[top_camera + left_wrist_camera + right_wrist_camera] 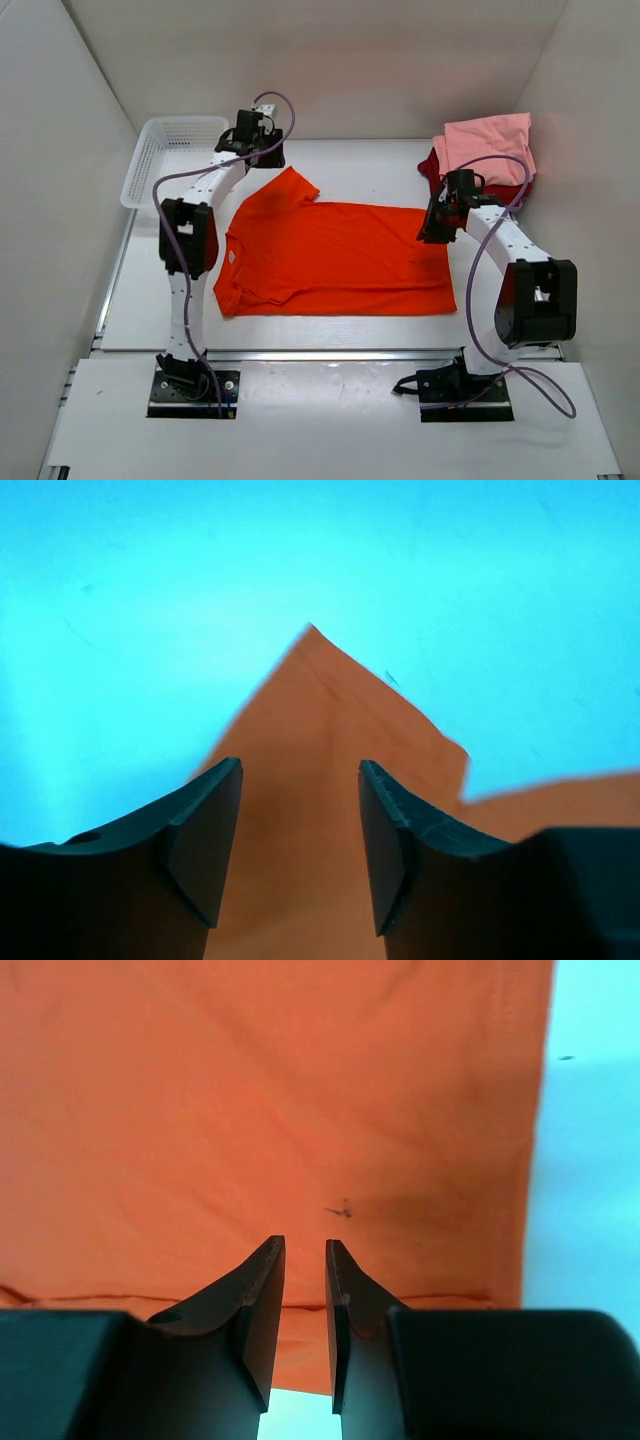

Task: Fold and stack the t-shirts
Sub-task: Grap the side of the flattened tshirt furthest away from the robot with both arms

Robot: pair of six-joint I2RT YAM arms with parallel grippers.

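The orange shirt [340, 255] is spread flat in the middle of the table [150, 290], with its collar to the left and its hem to the right, and its near side, with the near sleeve, is already folded in. The pink shirt [488, 145] is laid on the dark red shirt [432, 168] at the far right. It cannot be told if these two are properly folded. The left gripper [300, 765] is held over the tip of the far sleeve, with its jaws well apart and nothing between them. The right gripper [304, 1243] is held over the far right corner of the hem. Its jaws are only a little apart, and no cloth is clamped. So the rest of the folding of the orange shirt and its stacking are judged to be left.
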